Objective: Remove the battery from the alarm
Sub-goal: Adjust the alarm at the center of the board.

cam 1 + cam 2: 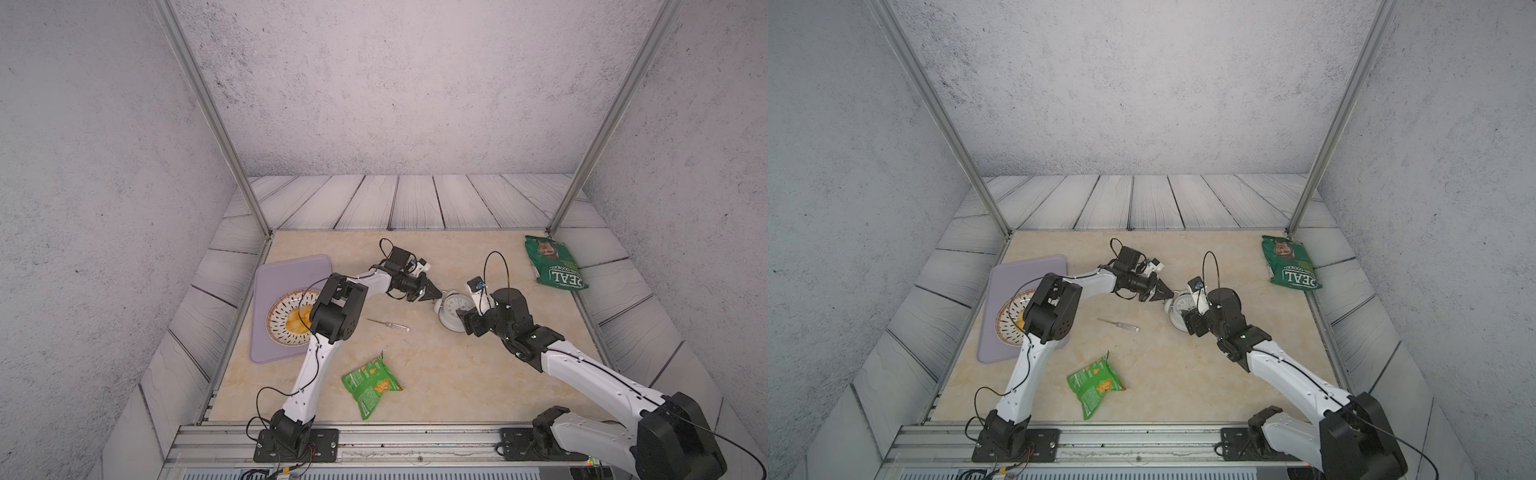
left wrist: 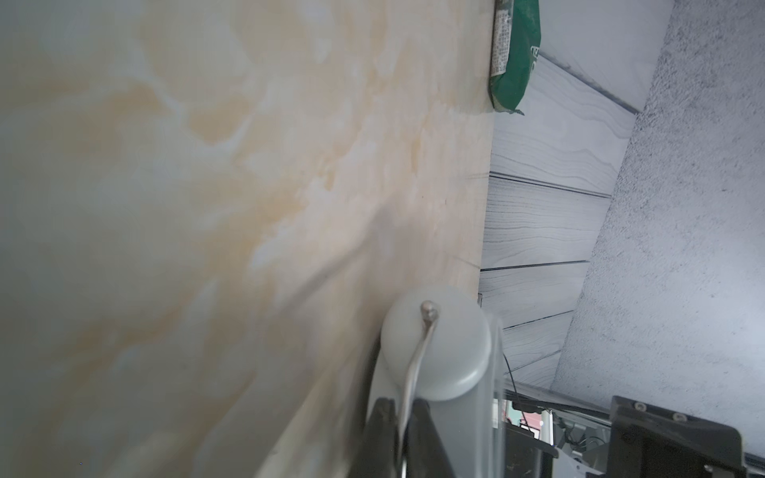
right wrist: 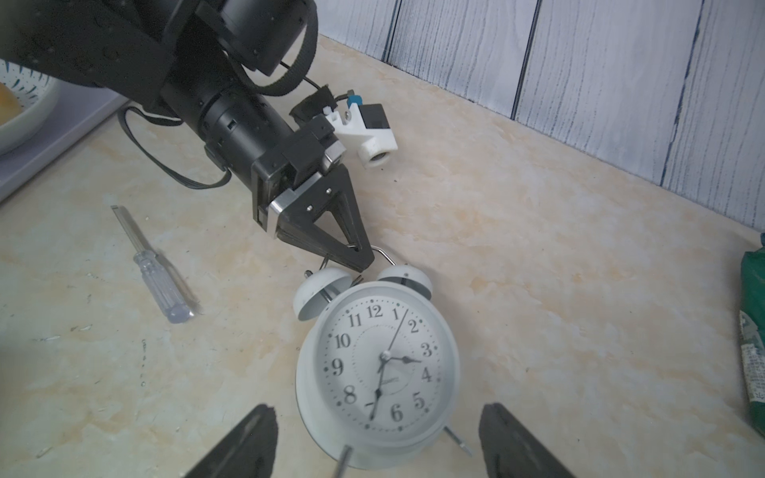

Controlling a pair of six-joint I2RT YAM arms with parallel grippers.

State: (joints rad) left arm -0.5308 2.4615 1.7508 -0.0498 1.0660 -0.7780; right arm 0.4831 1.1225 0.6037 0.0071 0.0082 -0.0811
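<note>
Black fingers (image 3: 248, 447) of the right end effector (image 3: 378, 451) fill the bottom edge of the right wrist view. They are spread wide to either side of the alarm clock's (image 3: 381, 368) lower rim and feet, gripping nothing. At the centre of that view the left end effector (image 3: 360, 265) is clenched on the thin wire handle (image 3: 383, 251) between the two bells.

In both top views the clock sits right of centre, dial up towards the camera. Whether it rests flat on the bench (image 1: 436, 374) or is tipped up by the handle is hard to tell. The battery is not visible, and probably sits behind the back, which faces away.

The step in hand looks like securing the clock, so the task is barely begun. The next move calls for the right fingers to close on the body, and for both arms to turn the clock over to expose its back.

Room is fair:
- A screwdriver (image 1: 388, 325) lies near the clock's left.
- A green snack bag (image 1: 372, 384) lies at lower centre, well apart.
- A dark green bag (image 1: 555, 262) lies at the upper right, by the bench edge.
- A purple tray (image 1: 291, 266) holding a plate (image 1: 276, 320) lies far left.

Bare bench below the clock gives the safest space for turning it.
</note>
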